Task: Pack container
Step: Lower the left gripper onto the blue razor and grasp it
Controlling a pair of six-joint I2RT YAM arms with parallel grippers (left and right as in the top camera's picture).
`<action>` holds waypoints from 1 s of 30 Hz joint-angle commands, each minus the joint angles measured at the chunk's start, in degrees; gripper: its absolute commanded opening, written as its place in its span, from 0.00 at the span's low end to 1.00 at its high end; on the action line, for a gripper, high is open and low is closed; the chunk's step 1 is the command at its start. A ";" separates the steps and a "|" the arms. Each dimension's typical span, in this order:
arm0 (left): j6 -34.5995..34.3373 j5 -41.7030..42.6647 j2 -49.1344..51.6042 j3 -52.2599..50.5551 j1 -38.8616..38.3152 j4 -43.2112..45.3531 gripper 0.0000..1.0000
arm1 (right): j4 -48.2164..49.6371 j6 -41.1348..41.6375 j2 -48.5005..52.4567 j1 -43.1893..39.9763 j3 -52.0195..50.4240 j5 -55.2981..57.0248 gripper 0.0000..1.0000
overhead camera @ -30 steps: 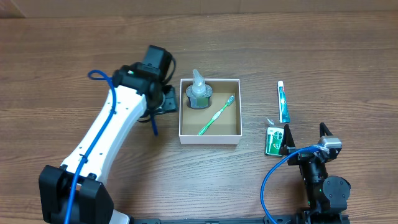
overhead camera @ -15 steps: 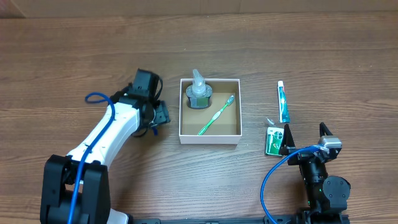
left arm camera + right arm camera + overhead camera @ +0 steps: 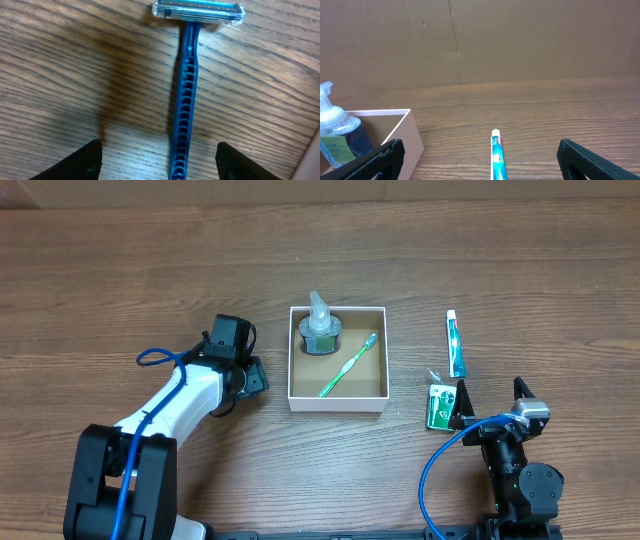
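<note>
Blue razor lies within the wide-spread left tool — the right tool gapes too.

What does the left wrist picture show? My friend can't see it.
A blue razor lies on the wooden table, clear blade head at the top, handle pointing down. The left end effector hangs above it, its two fingertips open on either side.
</note>
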 commanded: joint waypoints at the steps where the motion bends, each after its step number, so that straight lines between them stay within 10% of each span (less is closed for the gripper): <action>1: -0.26 -1.84 -0.57 -2.49 0.17 2.32 0.73 | 0.52 -0.42 -0.55 -0.26 -0.59 -0.13 1.00; 7: -0.26 -1.81 1.53 -2.51 0.17 3.96 0.70 | 0.50 -0.42 -0.55 -0.26 -0.59 -0.13 1.00; 13: 1.66 -0.52 1.60 -2.38 0.22 5.03 0.30 | 0.52 -0.42 -0.55 -0.26 -0.59 -0.13 1.00; 23: 10.54 -0.55 1.60 -2.38 0.22 4.96 0.25 | 0.52 -0.44 -0.55 -0.26 -0.59 -0.13 1.00; 30: 13.86 -0.55 1.62 -2.38 0.20 6.71 0.42 | 0.52 -0.42 -0.55 -0.26 -0.59 -0.13 1.00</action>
